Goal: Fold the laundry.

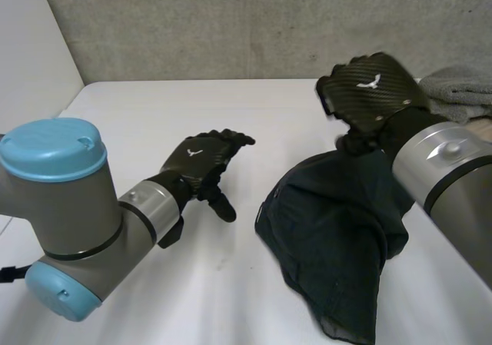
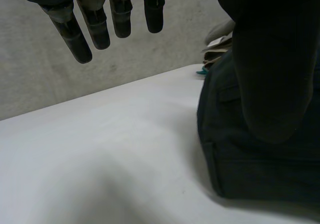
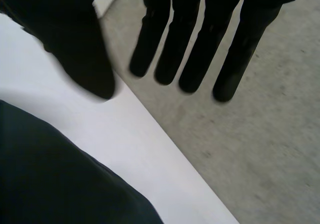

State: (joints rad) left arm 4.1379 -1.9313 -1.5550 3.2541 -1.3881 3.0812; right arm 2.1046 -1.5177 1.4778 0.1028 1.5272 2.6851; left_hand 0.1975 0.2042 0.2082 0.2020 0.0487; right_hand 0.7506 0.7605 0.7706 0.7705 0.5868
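A dark cloth [image 1: 338,237] lies bunched on the white table [image 1: 154,107] at the right, its top rising to the wrist of my right arm. My right hand [image 1: 370,90] is raised above it, back upward. In the right wrist view its fingers [image 3: 195,59] are straight and apart from the thumb, with nothing between them, and the dark cloth [image 3: 50,184] sits below the palm. My left hand [image 1: 201,157] hovers over the table to the left of the cloth, fingers [image 2: 95,29] straight and holding nothing. The dark cloth [image 2: 235,174] lies beside that hand.
A pile of grey towels [image 1: 461,91] lies at the table's far right corner, behind my right arm, and grey towels [image 2: 220,34] show past the dark cloth. The concrete wall [image 1: 231,22] stands behind the table's far edge.
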